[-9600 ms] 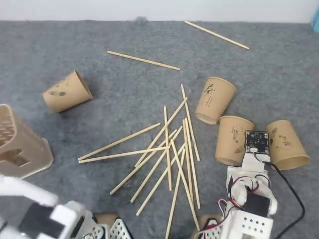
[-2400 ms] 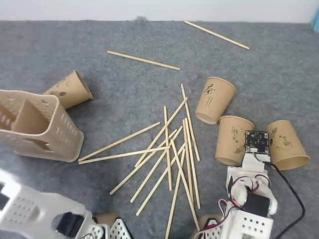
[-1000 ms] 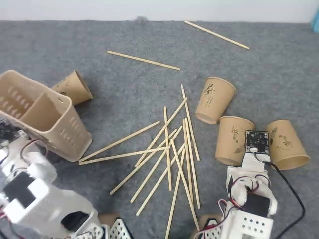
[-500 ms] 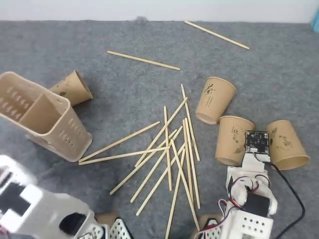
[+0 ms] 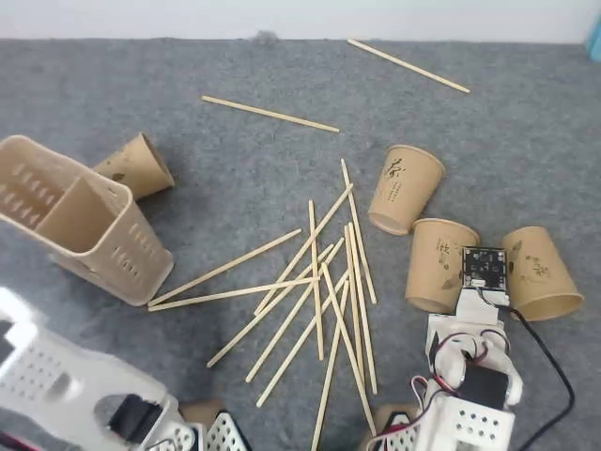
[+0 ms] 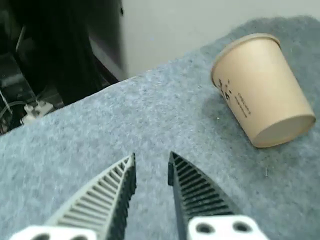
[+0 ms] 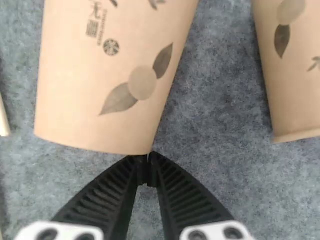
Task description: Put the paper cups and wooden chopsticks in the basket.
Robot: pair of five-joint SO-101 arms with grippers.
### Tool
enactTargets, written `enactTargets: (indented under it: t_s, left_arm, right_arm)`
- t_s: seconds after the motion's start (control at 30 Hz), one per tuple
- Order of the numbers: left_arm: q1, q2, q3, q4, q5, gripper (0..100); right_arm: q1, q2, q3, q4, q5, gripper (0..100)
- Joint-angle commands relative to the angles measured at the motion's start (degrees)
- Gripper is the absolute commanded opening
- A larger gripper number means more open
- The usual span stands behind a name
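The right claw (image 7: 148,162), clenched and empty, sits at the base of a paper cup (image 7: 112,70) lying 12-to-6 o'clock. The left claw (image 6: 150,165) is released and empty.

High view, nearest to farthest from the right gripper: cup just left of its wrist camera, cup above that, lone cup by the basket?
1. Cup left of the wrist camera, base at the shut jaws of the right gripper.
2. Cup above it, toward the far side.
3. Lone cup, far left, beside the basket.

Parted hand (image 6: 151,158) hovers near a tipped paper cup (image 6: 260,95).
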Motion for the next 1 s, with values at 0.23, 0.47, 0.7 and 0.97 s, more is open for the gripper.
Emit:
enactTargets:
  t_s: [0.23, 0.47, 0.7, 0.97]
  left_arm:
    - [6.07, 24.44, -30.99, -7.47, -8.26, 11]
    - [6.15, 42.90, -49.45, -17.41, -8.62, 11]
    - [7.38, 61.80, -73.54, -19.25, -8.62, 11]
    - [8.44, 75.34, -91.47, -17.23, -8.62, 11]
  right_arm:
    - [0.66, -0.75, 1.05, -0.75, 0.70, 0.8]
    - [0.66, -0.75, 1.05, -0.75, 0.70, 0.8]
    - [0.66, -0.75, 1.05, -0.75, 0.70, 0.8]
    - [0.66, -0.75, 1.05, -0.75, 0.70, 0.8]
